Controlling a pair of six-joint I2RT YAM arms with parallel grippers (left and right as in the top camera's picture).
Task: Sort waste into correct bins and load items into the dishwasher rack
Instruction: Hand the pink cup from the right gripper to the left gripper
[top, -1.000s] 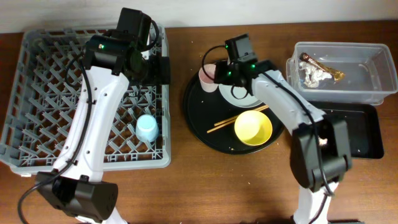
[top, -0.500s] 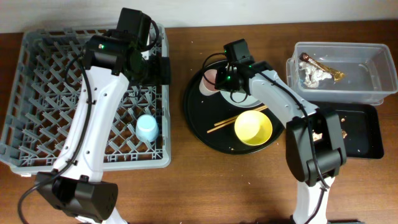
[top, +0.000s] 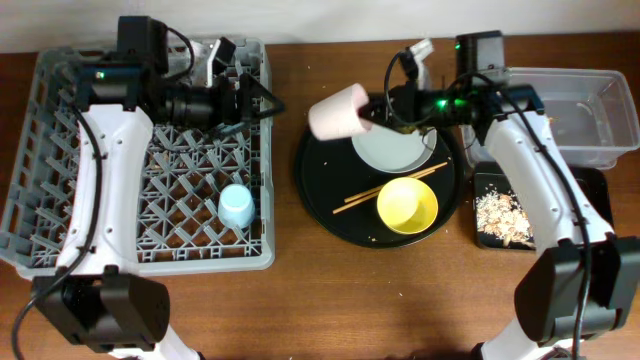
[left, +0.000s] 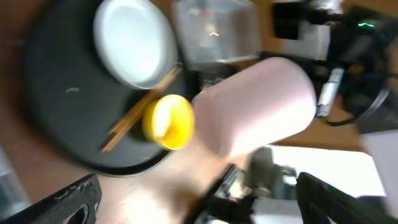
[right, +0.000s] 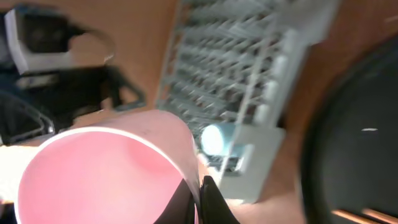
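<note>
My right gripper (top: 372, 117) is shut on the rim of the pale pink cup (top: 337, 113) and holds it tilted in the air above the left edge of the round black tray; the pinch shows in the right wrist view (right: 200, 198) on the cup (right: 106, 177). My left gripper (top: 266, 102) is open and empty at the dishwasher rack's (top: 60, 150) right wall, pointing at the cup (left: 258, 106). The light blue cup (top: 236, 206) lies in the rack. The grey plate (top: 395, 152), yellow bowl (top: 407, 206) and chopsticks (top: 385, 188) sit on the round tray.
The round black tray (top: 315, 190) is between the rack and the bins. The clear tub (top: 595, 120) stands at far right, its left end hidden by my right arm. The flat black tray (top: 590, 215) holds tan food scraps (top: 503, 215).
My right gripper has lifted the pink cup off the round tray and raised it almost straight up. My left arm has swung so that its open gripper points right, at the cup.
</note>
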